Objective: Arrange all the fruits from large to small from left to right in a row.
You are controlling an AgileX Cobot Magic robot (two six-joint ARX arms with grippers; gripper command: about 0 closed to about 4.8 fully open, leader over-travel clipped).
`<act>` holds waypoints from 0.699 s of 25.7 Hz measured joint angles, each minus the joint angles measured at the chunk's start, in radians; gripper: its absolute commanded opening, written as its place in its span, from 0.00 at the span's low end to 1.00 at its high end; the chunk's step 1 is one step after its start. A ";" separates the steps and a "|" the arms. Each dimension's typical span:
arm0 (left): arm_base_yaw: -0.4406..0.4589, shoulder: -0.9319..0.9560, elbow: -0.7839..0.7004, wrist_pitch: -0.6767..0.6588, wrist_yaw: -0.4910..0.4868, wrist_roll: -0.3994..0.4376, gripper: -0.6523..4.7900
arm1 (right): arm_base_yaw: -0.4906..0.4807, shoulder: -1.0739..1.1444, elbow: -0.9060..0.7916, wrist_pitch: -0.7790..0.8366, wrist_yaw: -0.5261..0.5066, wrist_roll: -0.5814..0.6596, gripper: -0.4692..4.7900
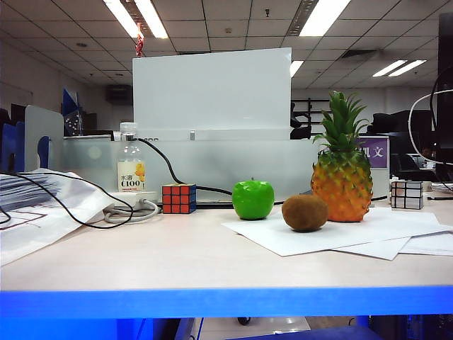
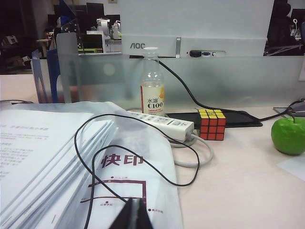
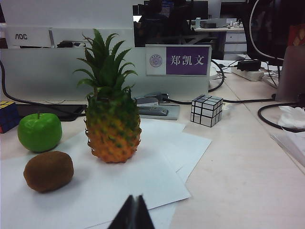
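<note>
Left to right on the table (image 1: 177, 262): glossy green apple (image 1: 253, 199), fuzzy brown kiwi (image 1: 304, 212), tall orange pineapple (image 1: 342, 180) with spiky green crown. Left claw (image 2: 131, 214) and right claw (image 3: 133, 213) pressed together, held level and pointing forward, higher than the table top.

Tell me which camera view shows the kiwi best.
The right wrist view: the kiwi lies close and whole on white paper, in front of the green apple. The exterior view shows the kiwi whole too, but smaller. The left wrist view does not show it.
</note>
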 measured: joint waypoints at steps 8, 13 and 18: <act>0.000 0.000 0.000 0.000 0.000 0.000 0.11 | 0.000 0.000 0.000 0.000 0.000 0.000 0.09; 0.000 0.000 0.000 0.000 0.000 -0.004 0.11 | 0.000 0.000 0.000 0.000 -0.002 0.003 0.09; 0.000 0.000 0.000 -0.006 0.080 -0.163 0.11 | 0.000 0.000 0.000 0.005 -0.095 0.260 0.09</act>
